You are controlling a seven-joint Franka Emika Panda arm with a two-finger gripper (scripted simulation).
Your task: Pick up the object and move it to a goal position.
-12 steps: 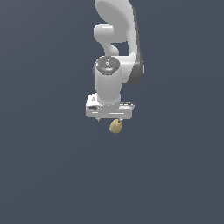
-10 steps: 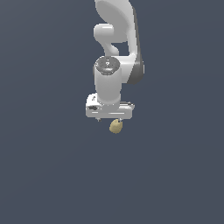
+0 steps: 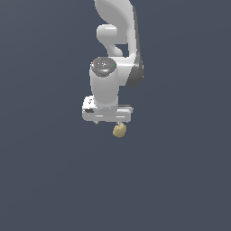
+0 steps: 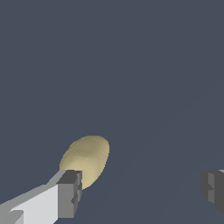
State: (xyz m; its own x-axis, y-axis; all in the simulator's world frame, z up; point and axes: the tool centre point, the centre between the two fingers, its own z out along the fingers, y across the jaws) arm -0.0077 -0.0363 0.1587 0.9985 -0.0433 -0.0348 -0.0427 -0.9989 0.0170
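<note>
The object [image 3: 119, 131] is a small tan-yellow egg-shaped lump on the dark grey surface. In the exterior view it sits just below the right end of the white gripper bar. My gripper [image 3: 107, 119] hangs over it, with the fingers mostly hidden under the bar. In the wrist view the gripper [image 4: 140, 187] is open wide and holds nothing. The object [image 4: 86, 159] lies right by one grey fingertip [image 4: 70, 192], partly behind it. The other fingertip [image 4: 213, 188] is far from it. I cannot tell whether the near finger touches the object.
The white arm [image 3: 116, 40] rises from the gripper toward the top of the exterior view. A plain dark grey surface [image 3: 180, 180] lies all around.
The gripper has shifted slightly toward the exterior view's left. The object has stayed where it was, so it now sits under the bar's right end.
</note>
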